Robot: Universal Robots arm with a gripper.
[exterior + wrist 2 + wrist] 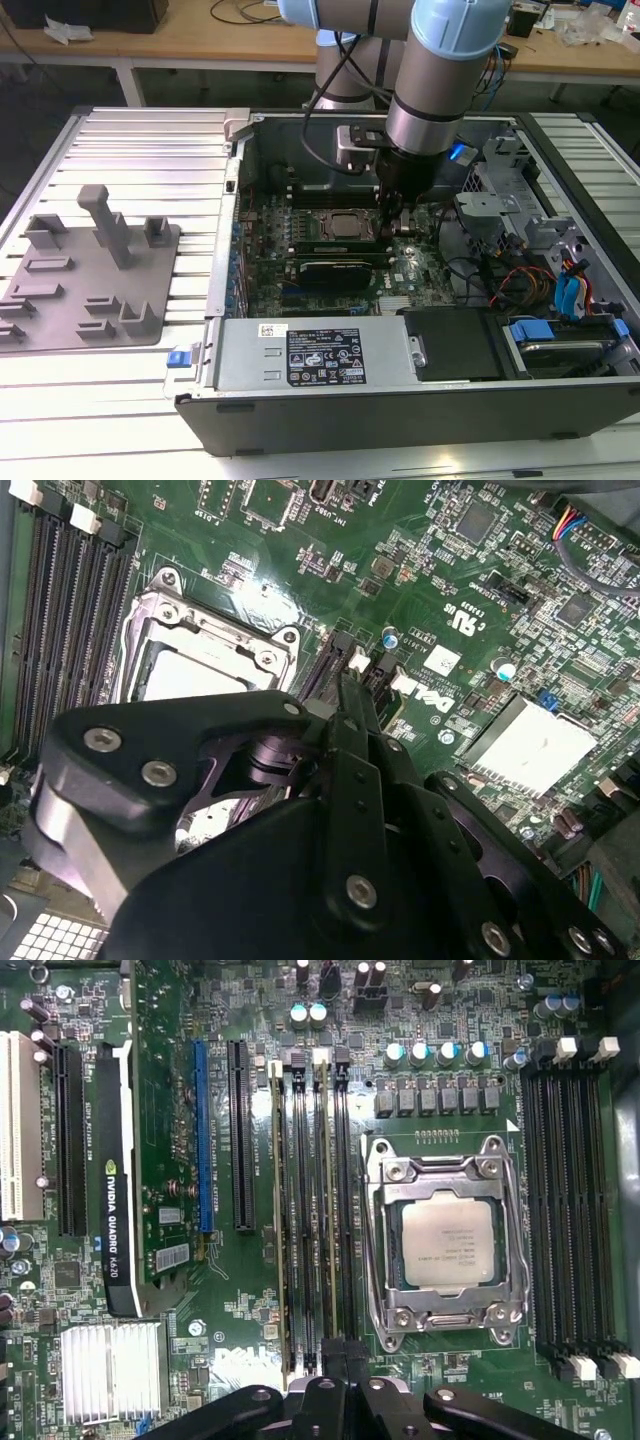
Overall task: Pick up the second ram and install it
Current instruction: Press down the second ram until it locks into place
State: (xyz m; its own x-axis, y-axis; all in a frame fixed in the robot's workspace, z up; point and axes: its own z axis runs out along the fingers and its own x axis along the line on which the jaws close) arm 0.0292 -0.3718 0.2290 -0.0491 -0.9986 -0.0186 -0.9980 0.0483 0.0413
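Note:
Two thin green ram sticks stand edge-up in the slots beside the CPU socket (447, 1243). The second ram (321, 1210) is the one nearer the socket, and the other stick (281, 1210) stands two slots further away. My gripper (340, 1355) hangs low inside the open computer case, over one end of those slots. Its fingers (345, 685) are shut together, with nothing showing between them. Whether the tips touch the stick's top edge I cannot tell. In the exterior view the gripper (400, 222) sits just to that view's right of the socket (345, 225).
A black graphics card (115, 1160) stands in a slot beyond the ram. Several empty memory slots (570, 1210) lie on the socket's other side. A finned heatsink (110, 1365) sits near the gripper. The grey holder plate (90, 270) lies outside the case at the exterior view's left. Cables and drive bays (560, 290) crowd the case's other end.

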